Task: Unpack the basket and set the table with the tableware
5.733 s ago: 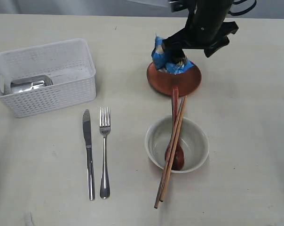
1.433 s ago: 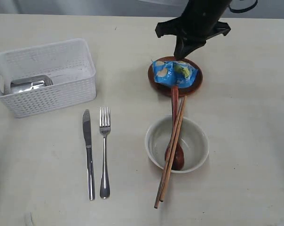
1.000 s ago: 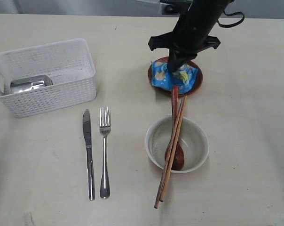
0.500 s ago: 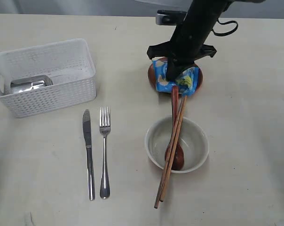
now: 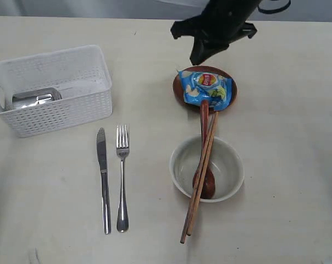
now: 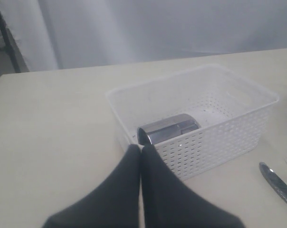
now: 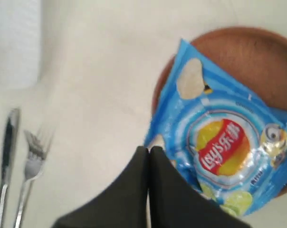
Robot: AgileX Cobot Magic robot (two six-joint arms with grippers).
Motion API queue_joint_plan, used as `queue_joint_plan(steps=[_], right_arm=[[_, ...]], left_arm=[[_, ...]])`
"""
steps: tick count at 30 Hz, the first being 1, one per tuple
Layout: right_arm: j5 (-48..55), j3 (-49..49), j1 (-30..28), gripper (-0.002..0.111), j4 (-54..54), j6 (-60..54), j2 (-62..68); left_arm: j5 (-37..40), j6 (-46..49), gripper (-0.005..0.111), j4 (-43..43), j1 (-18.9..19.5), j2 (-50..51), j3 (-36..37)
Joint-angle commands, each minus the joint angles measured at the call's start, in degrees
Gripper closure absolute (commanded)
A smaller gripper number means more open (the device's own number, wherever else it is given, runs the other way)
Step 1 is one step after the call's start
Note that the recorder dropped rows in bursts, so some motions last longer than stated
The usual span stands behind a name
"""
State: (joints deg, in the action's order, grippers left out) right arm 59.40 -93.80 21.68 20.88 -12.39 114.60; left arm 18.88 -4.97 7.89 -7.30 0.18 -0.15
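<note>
One steel cup (image 5: pixel 35 98) lies on its side inside the white basket (image 5: pixel 61 118), which stands at the far left of the table (image 5: pixel 287 165). You see the left gripper (image 6: pixel 141 148) only in its wrist view. Its fingers are pressed together on nothing, well above the table, back from the basket.

To the right of the basket and nearer, the knife (image 5: pixel 103 179) and the fork (image 5: pixel 122 181) lie side by side on the table, close but apart (the knife is the left one).

Further right stands the pale bowl (image 5: pixel 182 165). The head of the wooden spoon (image 5: pixel 204 118) rests in it, and the handle goes over the far rim up to the brown plate (image 5: pixel 207 69). The chopsticks (image 5: pixel 194 212) lie across the bowl beside the spoon, with their near ends on the table.

On the plate, just beyond the bowl, lies the blue chip bag (image 5: pixel 205 88) and covers most of it. The right gripper (image 7: pixel 149 150) hangs over the far left side of the plate, fingers together and empty, apart from the bag in the exterior view.
</note>
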Motion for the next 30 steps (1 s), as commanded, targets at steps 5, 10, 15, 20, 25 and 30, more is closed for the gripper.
queue_joint_plan(steps=[5,10,15,20,25,30], right_arm=[[2.54,-0.08,0.36,0.108,21.47,-8.95,-5.24],[3.83,-0.08,4.76,0.086,22.91,-8.54,-4.88],[-1.12,-0.08,10.84,0.042,22.91,-8.65,-4.25],[-5.14,-0.08,16.52,0.043,22.77,-7.64,-3.94],[-8.08,-1.13,18.36,0.065,21.07,-3.53,-4.18],[-4.14,-3.87,16.83,0.108,9.22,-2.06,-7.22]], left_arm=[[-0.60,0.09,0.107,0.02,-0.24,-0.18,0.15],[-0.60,0.09,0.107,0.02,-0.24,-0.18,0.15],[-0.60,0.09,0.107,0.02,-0.24,-0.18,0.15],[-0.60,0.09,0.107,0.02,-0.24,-0.18,0.15],[-0.60,0.09,0.107,0.02,-0.24,-0.18,0.15],[-0.60,0.09,0.107,0.02,-0.24,-0.18,0.15]])
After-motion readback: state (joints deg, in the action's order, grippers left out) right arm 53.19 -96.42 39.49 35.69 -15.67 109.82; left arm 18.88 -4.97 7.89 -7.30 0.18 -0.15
